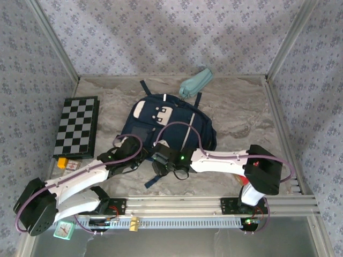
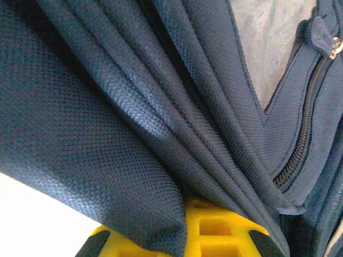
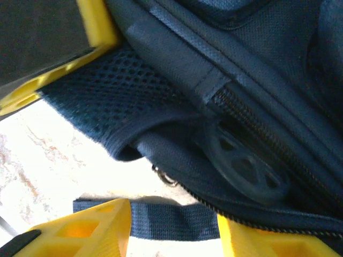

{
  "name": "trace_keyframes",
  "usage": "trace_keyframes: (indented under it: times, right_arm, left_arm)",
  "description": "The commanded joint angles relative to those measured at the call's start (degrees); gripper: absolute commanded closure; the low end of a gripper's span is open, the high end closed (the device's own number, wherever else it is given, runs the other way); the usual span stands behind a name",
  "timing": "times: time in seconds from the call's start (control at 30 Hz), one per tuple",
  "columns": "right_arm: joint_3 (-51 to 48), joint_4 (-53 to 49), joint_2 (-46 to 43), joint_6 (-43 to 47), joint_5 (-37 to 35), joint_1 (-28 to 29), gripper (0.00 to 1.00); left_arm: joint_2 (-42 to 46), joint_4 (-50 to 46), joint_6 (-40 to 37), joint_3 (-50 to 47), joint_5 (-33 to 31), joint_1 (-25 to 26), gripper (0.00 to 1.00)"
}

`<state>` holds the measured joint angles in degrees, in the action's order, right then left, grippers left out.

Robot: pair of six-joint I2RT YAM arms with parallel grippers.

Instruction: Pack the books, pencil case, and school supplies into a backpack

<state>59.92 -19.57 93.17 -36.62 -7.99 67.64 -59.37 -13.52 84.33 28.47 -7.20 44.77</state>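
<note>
**Student:** In the top view, where do the tools stand relative to the bag?

**Tutor:** Both are at its near edge. The backpack (image 1: 177,120) lies flat mid-table, with its long axis running near to far. The left gripper (image 1: 127,145) meets the near-left corner. The right gripper (image 1: 162,161) meets the near edge just to the right of it.

**Student:** What is the state of each?

**Tutor:** Left: the jaws are together. In the left wrist view, blue cloth gathers in folds that run down into them, so they are judged to be clamped on the backpack. Right: the fingers stand apart and a flat strap (image 3: 174,219) crosses the gap. Whether they press on it cannot be told. A zipper (image 3: 257,134) runs just beyond that strap.

**Student:** And the item waiting to be packed?

**Tutor:** The pencil case (image 1: 195,83) lies at the far edge of the table (image 1: 241,112), just beyond the bag's far end. Its long axis slants from near-left to far-right. It sits right of the bag's midline, so the right arm is judged the nearer. Either arm would have to reach across the whole length of the bag to fetch it, and the bag's mouth probably needs opening first.
</note>
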Motion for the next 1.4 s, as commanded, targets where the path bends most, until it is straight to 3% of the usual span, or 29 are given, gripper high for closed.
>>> trace_keyframes:
  times: [0.0,0.13,0.27,0.37,0.63,0.9,1.2,1.37]
  right_arm:
    - [1.49,2.22,0.19,4.25,0.14,-3.66,0.52]
    - [2.26,2.46,0.3,11.38,4.02,-8.03,0.49]
    - [1.3,5.2,0.29,17.3,12.23,-13.08,0.47]
    - [1.73,2.28,-0.69,18.95,10.04,-11.84,0.46]
    - [1.67,-5.62,-0.94,6.76,-1.75,-4.75,0.52]
    - [6.26,-9.15,2.17,-3.45,-4.77,-0.5,0.57]
    - [12.93,-14.49,7.56,-10.65,-11.31,0.05,0.6]
    - [12.51,-12.38,7.84,-10.98,-14.25,-0.27,0.64]
  left_arm:
    - [0.81,3.14,2.19,3.63,1.45,2.48,1.0]
    - [0.07,3.61,3.71,3.61,0.64,5.02,1.0]
    - [-1.88,4.62,4.62,4.44,-0.48,6.58,1.0]
    - [-3.38,6.74,4.96,4.75,-0.33,6.62,1.0]
    - [-4.17,6.3,5.54,4.95,-1.54,6.63,1.0]
    - [-3.66,6.14,6.3,4.32,-2.0,6.55,1.0]
    - [-2.37,6.29,6.54,3.61,-2.47,6.57,1.0]
    - [-2.41,6.88,6.63,3.5,-2.25,6.57,1.0]
